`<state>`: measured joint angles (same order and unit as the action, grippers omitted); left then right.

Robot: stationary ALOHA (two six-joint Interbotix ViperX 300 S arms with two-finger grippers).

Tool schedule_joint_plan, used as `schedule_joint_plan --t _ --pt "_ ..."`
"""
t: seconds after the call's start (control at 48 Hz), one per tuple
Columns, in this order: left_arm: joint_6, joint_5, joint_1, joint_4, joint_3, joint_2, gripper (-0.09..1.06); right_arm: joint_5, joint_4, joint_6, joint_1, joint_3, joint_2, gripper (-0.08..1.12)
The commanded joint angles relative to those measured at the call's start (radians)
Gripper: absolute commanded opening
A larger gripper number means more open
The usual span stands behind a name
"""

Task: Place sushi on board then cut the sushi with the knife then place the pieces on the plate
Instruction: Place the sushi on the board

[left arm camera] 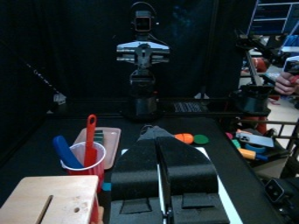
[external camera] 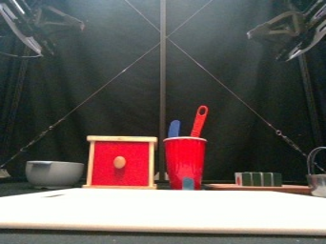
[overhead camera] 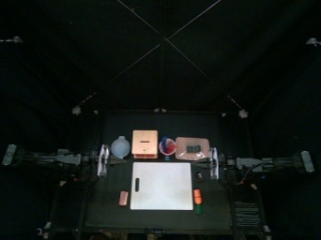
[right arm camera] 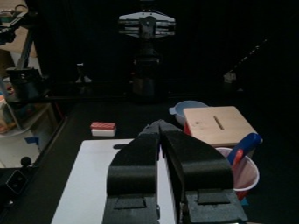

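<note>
Here's the black tabletop (overhead camera: 107, 183), and both arms sit back at its two sides, well clear of everything. The left pincer (left arm camera: 159, 138) is pressed shut on nothing, hanging at the left edge. The right pincer (right arm camera: 163, 131) is the same, jaws together and empty, at the right edge.

Front and centre lies the white cutting board (overhead camera: 163, 185), flat and bare. Behind it runs a row along the back. The wooden box (external camera: 121, 162) shows its red drawer front to the front camera. To the right is the pink tray (overhead camera: 182, 153), and at the left end the blue-grey bowl (external camera: 53, 172). Between the box and the tray stands the red cup (external camera: 185, 162).

Where's the sushi roll (external camera: 258, 178)? It's on the pink tray, back right, just beside the cup and well apart from the board, its dark green blocks together in a row.

The red knife (external camera: 199, 120) and the blue knife (external camera: 173, 128) stand handle-up in the cup, the red one leaning right. A small red toy (overhead camera: 123, 197) lies just left of the board. An orange toy (overhead camera: 197, 196) and a green toy (overhead camera: 197, 208) lie just right of it.
</note>
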<state>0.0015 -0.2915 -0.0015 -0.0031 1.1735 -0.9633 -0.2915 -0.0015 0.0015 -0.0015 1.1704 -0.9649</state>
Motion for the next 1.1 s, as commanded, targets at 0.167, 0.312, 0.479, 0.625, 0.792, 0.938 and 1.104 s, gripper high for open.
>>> schedule_joint_plan --t 0.167,0.312,0.479,0.625,0.792,0.938,1.104 --pt "-0.003 -0.023 -0.011 -0.002 -0.037 0.144 -0.03 0.146 0.009 0.012 -0.06 -0.017 0.02 0.02" --pt "0.003 -0.023 -0.011 0.0 -0.06 0.222 -0.03 0.316 0.035 0.028 -0.13 -0.049 0.032 0.03" --pt "0.005 -0.032 -0.008 0.002 -0.067 0.279 -0.02 0.451 0.04 0.026 -0.255 -0.094 0.089 0.03" --pt "0.005 -0.032 -0.005 0.002 -0.063 0.295 -0.02 0.465 0.012 0.014 -0.345 -0.126 0.173 0.07" --pt "0.005 -0.032 -0.002 0.0 -0.057 0.295 -0.02 0.474 -0.054 0.02 -0.439 -0.167 0.302 0.31" --pt "0.005 -0.031 -0.002 0.0 -0.04 0.295 -0.02 0.485 -0.071 0.02 -0.482 -0.198 0.408 0.68" --pt "0.005 -0.029 0.0 0.0 -0.025 0.295 -0.02 0.56 -0.08 0.009 -0.489 -0.229 0.486 1.02"
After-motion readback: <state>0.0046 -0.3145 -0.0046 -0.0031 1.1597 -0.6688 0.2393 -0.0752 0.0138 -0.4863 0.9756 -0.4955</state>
